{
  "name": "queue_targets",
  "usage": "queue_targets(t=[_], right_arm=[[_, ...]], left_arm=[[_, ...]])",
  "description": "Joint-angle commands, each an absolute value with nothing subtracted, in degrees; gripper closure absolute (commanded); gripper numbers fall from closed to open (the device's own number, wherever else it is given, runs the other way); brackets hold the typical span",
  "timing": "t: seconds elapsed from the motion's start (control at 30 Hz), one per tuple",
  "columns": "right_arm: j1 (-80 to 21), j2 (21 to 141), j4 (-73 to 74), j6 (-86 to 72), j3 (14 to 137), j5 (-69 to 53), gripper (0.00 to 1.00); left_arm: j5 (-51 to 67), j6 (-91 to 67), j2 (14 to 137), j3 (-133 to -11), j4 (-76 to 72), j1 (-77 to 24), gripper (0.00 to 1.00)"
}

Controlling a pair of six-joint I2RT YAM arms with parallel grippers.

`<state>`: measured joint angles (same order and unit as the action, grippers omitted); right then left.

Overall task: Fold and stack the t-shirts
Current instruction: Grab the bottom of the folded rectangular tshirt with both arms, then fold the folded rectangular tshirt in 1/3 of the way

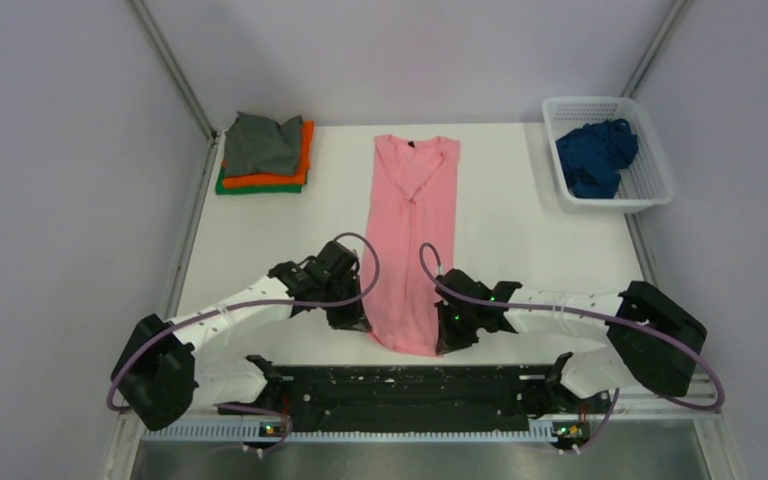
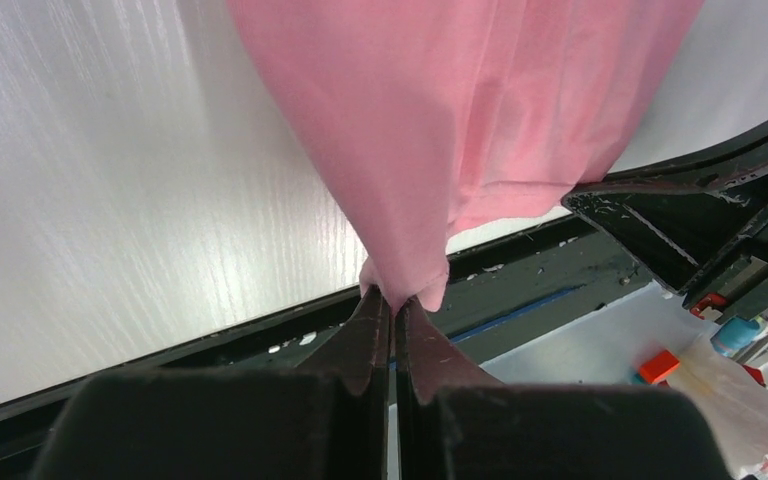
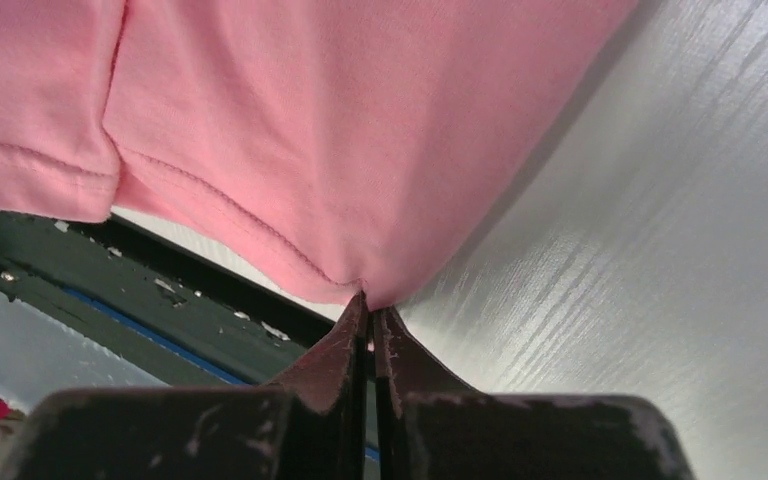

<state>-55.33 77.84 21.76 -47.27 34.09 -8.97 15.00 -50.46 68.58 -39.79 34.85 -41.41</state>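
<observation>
A light pink t-shirt (image 1: 412, 230) lies lengthwise down the middle of the white table (image 1: 520, 250), folded narrow, its neck with the dark label at the far end. My left gripper (image 1: 356, 324) is shut on its near left hem corner (image 2: 405, 285). My right gripper (image 1: 447, 340) is shut on the near right hem corner (image 3: 365, 285). Only the left corner is lifted a little off the table, near the front edge. A stack of folded t-shirts (image 1: 265, 155), grey on orange on green, sits at the far left. A dark blue t-shirt (image 1: 594, 156) lies crumpled in the basket.
The white lattice basket (image 1: 650, 175) stands at the far right corner. The black arm mounting rail (image 1: 405, 385) runs along the near table edge. Grey walls close in the table at the left, right and back.
</observation>
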Motion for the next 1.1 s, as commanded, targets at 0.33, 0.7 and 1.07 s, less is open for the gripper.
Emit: queue_targets(t=[0.33,0.7,1.07], right_arm=[[-41.94,73.43,26.88,-36.9,47.18,-5.53,1.0],[-25.91,93.51,22.55,-24.57,69.51,-11.36,1.0],[-19.06,110.24,21.76,-23.08,84.49,-12.38,1.0]], left_arm=[[12.0,-40.83,78.47,-59.77,34.29,-31.23,1.0],[13.17,-35.2,102.97,-85.31,36.93,-21.93,1.0],[16.73,-32.0,119.59,-102.12,35.51,-17.29,0.96]])
